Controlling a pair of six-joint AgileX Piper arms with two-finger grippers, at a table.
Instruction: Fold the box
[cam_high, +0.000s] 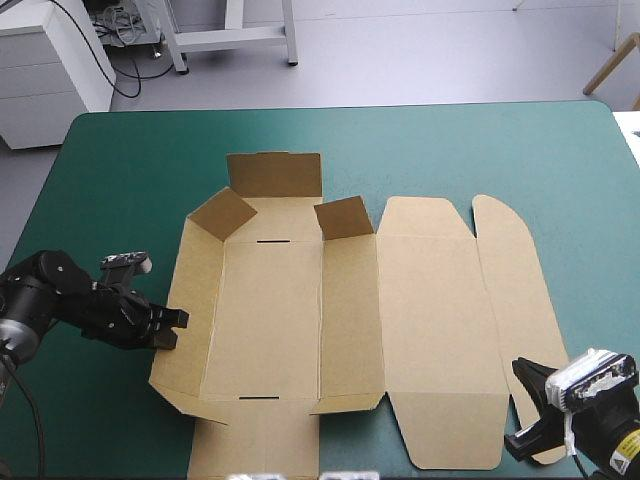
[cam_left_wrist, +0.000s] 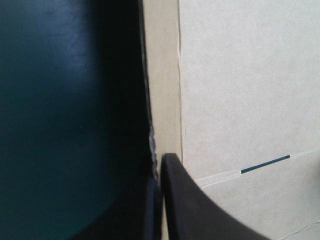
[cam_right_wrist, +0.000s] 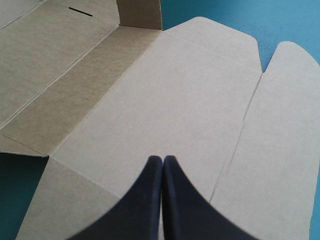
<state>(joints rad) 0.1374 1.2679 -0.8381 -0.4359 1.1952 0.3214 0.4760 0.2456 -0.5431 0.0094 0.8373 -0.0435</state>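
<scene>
The brown box (cam_high: 300, 320) lies spread on the table's middle, its lid panel and rounded flap flat to the right. Its left wall is slightly raised and two small far flaps stand up. My left gripper (cam_high: 175, 330) is at that left wall. In the left wrist view my left gripper (cam_left_wrist: 161, 160) is shut on the box (cam_left_wrist: 240, 100), the wall's edge running between the black fingers. My right gripper (cam_high: 522, 380) sits by the box's near right corner. In the right wrist view my right gripper (cam_right_wrist: 163, 159) is shut, pointing over the flat lid panel (cam_right_wrist: 190, 100), with nothing held.
The teal-green cover (cam_high: 450, 140) runs from the box's far side to the table's far edge. A white cabinet (cam_high: 50, 60) stands beyond the far left corner. A narrow slot (cam_left_wrist: 265, 164) is cut in the board ahead of my left gripper.
</scene>
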